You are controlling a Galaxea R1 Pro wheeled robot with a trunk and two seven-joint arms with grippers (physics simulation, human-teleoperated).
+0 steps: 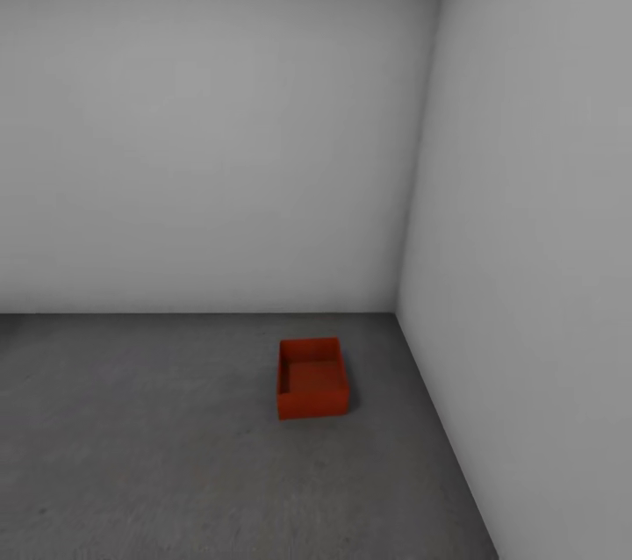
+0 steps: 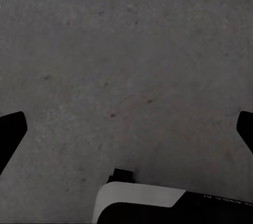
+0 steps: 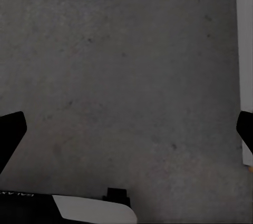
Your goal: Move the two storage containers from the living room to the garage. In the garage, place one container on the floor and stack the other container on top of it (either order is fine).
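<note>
Garage corner, seen from the head camera. One storage container (image 1: 311, 377) — red-orange, lidless, upright and empty — rests on the dark grey concrete floor (image 1: 132, 455), near the right-hand pale wall (image 1: 527, 235) and a little out from the back wall (image 1: 211, 147). We judge the first half of the task done: a bin stands in the garage as the base of the stack. Nothing sits on it, so the second bin has yet to be fetched and set on top.

In the left wrist view the left hand (image 2: 126, 132) is spread wide, its dark fingertips (image 2: 11, 129) at opposite edges of the picture with bare concrete between them — it holds and touches nothing. The right hand (image 3: 126, 132) is equally wide apart over bare floor, also empty; a pale strip of wall (image 3: 244, 50) runs along one edge of its view.
</note>
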